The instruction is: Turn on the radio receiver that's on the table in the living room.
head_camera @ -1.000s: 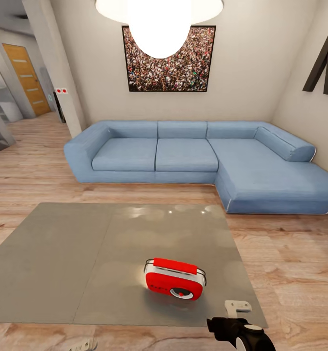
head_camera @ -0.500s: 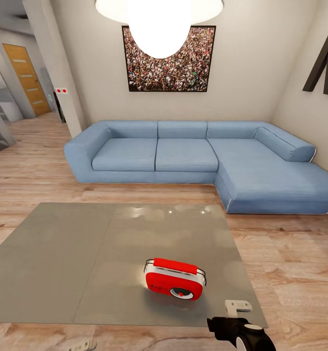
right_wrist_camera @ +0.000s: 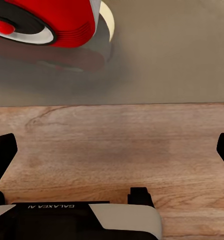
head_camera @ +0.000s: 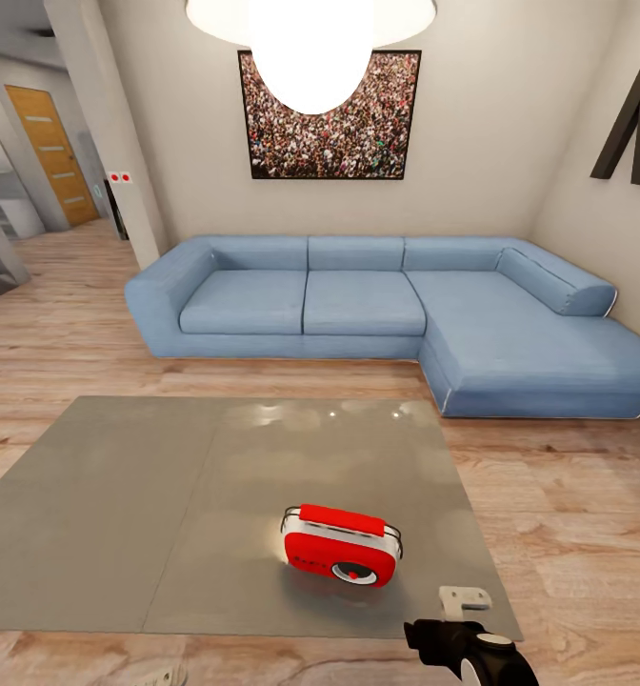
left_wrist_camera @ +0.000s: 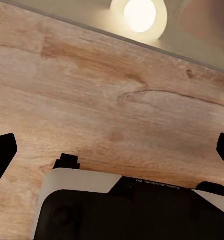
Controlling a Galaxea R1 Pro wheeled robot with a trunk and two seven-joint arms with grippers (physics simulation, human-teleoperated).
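Right wrist view: right gripper (right_wrist_camera: pixel 112 150) fingers spread wide, empty, above wood floor (right_wrist_camera: pixel 117 145) short of the table (right_wrist_camera: pixel 167 55) edge. Radio (head_camera: pixel 341 546) stands near the table's front, untouched. Only the left arm has shifted slightly over the last second; reach not begun

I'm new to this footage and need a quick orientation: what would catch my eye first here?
The small red radio receiver stands out, sitting on the grey table near its front right corner, just ahead of the right gripper. Behind the table, a big blue L-shaped sofa fills the far wall, under a crowd photo and a glowing pendant lamp.
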